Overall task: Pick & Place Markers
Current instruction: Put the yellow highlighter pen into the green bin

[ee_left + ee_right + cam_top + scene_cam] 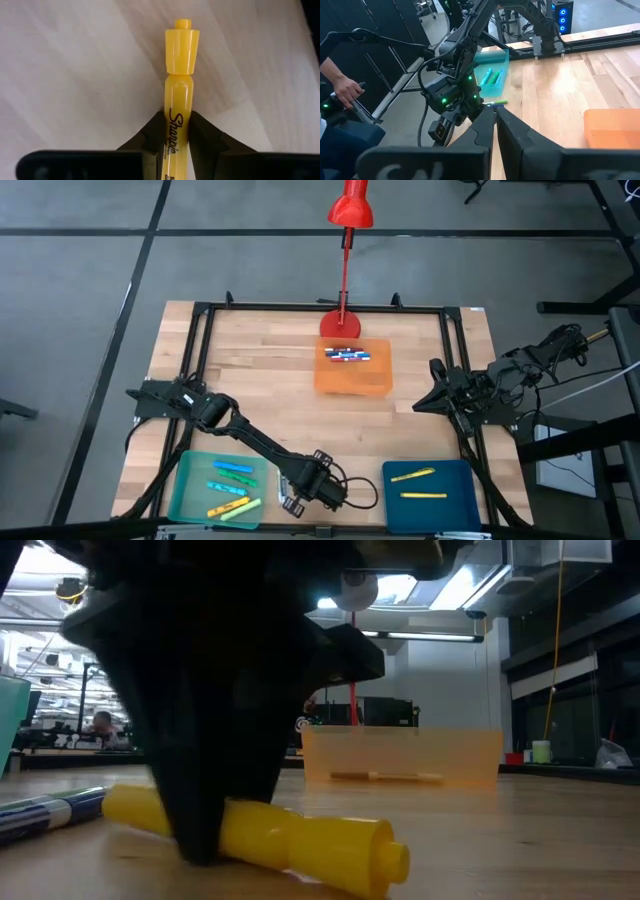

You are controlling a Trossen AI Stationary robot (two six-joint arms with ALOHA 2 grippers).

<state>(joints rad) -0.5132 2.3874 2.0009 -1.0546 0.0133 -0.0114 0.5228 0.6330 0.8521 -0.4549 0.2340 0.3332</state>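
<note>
I see the left gripper low over the pale wooden tabletop near its front edge, between the teal tray and the blue tray. Its two dark fingers pinch the barrel of a yellow highlighter marker lying flat, cap pointing away. The right gripper waits at the table's right edge, fingers seemingly pressed together. Behind stands a translucent orange tray.
</note>
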